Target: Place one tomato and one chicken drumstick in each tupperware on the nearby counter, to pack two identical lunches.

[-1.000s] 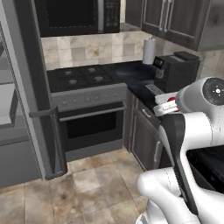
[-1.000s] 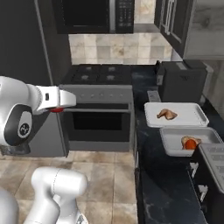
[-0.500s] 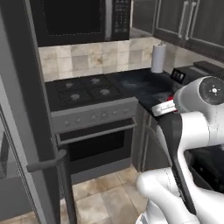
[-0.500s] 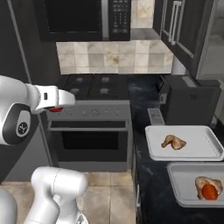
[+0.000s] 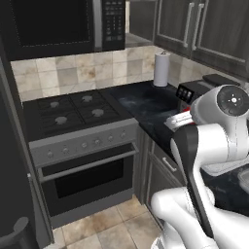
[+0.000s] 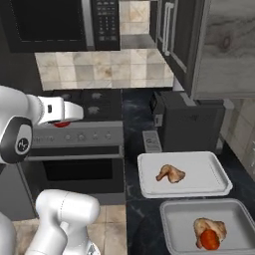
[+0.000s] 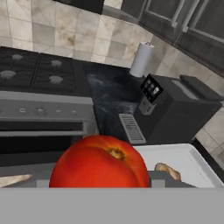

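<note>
Clearly the step in hand is carrying the second tomato (image 7: 101, 162) to the tray that lacks one. In the hand view it sits big and glossy right at the bottom, where the finger tips would be; it looks pinched in the gripper, though the tips themselves are hidden behind it, so that is a judgement. In the right base view the arm is at far left, well apart from the trays, with a red spot under the forearm.

Moving right across that view, the stove (image 6: 79, 99) comes first, then the black counter (image 6: 137, 109) with the coffee machine (image 6: 191, 119). In front of that lie 2 tupperwares. The farther tupperware (image 6: 221, 187) holds 1 chicken drumstick (image 6: 170, 173) and no tomato. The nearer tupperware (image 6: 172, 231) already holds a drumstick with a tomato (image 6: 210, 240) touching it.

To do this well, swing the tomato over the farther tray's bare floor beside the drumstick, lower it close before letting go so the ball cannot roll over the low rim, and stay clear of the coffee machine.
</note>
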{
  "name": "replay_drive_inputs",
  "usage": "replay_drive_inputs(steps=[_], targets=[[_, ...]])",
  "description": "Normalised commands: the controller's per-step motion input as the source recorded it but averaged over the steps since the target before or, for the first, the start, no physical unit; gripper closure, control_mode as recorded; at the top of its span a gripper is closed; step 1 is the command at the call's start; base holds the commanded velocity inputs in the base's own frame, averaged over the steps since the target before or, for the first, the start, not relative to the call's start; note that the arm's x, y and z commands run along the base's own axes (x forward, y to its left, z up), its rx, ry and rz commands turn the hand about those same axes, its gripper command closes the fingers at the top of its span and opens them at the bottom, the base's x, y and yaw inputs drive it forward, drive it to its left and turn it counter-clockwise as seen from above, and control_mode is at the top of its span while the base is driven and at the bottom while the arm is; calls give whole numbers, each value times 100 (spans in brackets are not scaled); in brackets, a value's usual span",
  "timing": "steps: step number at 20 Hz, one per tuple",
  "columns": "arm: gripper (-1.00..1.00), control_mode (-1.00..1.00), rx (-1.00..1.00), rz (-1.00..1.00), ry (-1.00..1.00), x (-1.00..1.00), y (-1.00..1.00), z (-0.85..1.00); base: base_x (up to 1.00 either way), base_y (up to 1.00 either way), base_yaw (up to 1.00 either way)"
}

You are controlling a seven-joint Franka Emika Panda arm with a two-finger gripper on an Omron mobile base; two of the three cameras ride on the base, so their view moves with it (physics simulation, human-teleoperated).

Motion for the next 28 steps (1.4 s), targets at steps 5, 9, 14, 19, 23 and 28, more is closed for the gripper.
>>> replay_drive_inputs(steps=[5,9,14,19,23,28], targets=[[100,100,0,0,0,0,0,0,24,-80,-18],[100,100,0,0,0,0,0,0,26,-34,-14],[100,-100,0,-17,0,1,-57,-6,0,0,0],[100,-100,0,-17,3,0,-67,-18,0,0,0],[100,-100,0,-13,16,14,-72,-56,0,0,0],[100,-100,3,-8,18,20,-74,-68,0,0,0]])
